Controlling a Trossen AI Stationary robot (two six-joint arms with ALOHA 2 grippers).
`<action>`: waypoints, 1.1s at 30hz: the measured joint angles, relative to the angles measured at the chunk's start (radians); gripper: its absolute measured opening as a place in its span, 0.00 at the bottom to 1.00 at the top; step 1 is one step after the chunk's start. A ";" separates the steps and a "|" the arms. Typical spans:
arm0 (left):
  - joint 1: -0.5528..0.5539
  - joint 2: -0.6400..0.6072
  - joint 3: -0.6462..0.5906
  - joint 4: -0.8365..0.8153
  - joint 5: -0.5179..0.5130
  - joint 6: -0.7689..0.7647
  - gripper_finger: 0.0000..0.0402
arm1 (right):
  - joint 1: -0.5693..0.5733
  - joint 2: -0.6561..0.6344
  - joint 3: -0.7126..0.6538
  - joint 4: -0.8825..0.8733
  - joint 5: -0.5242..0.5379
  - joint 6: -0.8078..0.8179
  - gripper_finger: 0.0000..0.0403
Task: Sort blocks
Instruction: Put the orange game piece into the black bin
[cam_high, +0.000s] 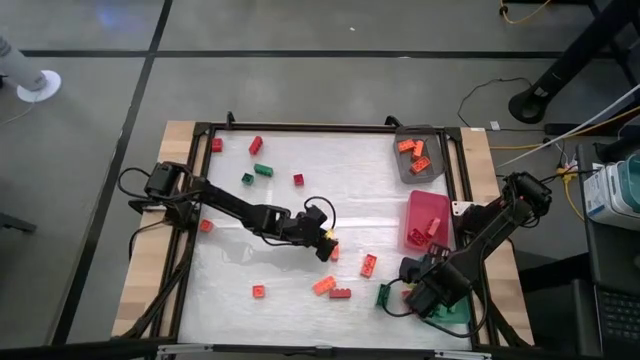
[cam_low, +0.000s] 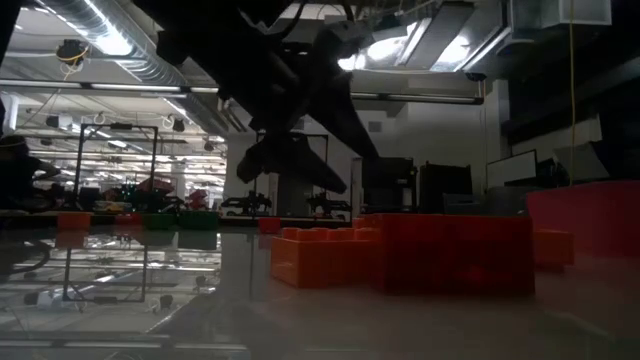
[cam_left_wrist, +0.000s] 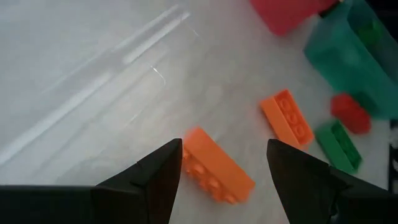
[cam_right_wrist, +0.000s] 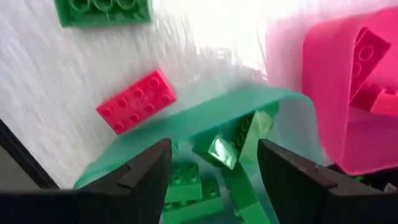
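Hovering left gripper (cam_left_wrist: 222, 165), fingers spread

table top (cam_high: 270, 215): white sheet, smooth, slight sheen, streaked glare
table edge (cam_high: 170, 160): bare pale wood, matt
frame (cam_high: 300, 127): black metal bars
blocks (cam_left_wrist: 217, 165): hard plastic, studded, glossy
teal tray (cam_right_wrist: 205, 115): thin translucent plastic, shiny
pink tray (cam_right_wrist: 329, 81): translucent plastic, glossy
grey tray (cam_high: 418, 170): matt plastic
left gripper (cam_left_wrist: 224, 168) fingers (cam_left_wrist: 155, 180): dark, matt
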 joint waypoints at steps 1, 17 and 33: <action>-0.012 0.000 0.000 0.000 0.009 0.008 0.56 | 0.000 0.000 0.000 0.005 0.008 0.000 0.59; -0.300 0.022 0.001 -0.006 -0.062 0.324 0.56 | 0.000 0.000 0.000 0.073 0.112 -0.001 0.59; -0.332 0.187 0.001 0.165 -0.168 0.327 0.56 | 0.000 -0.001 0.001 0.143 0.112 0.000 0.59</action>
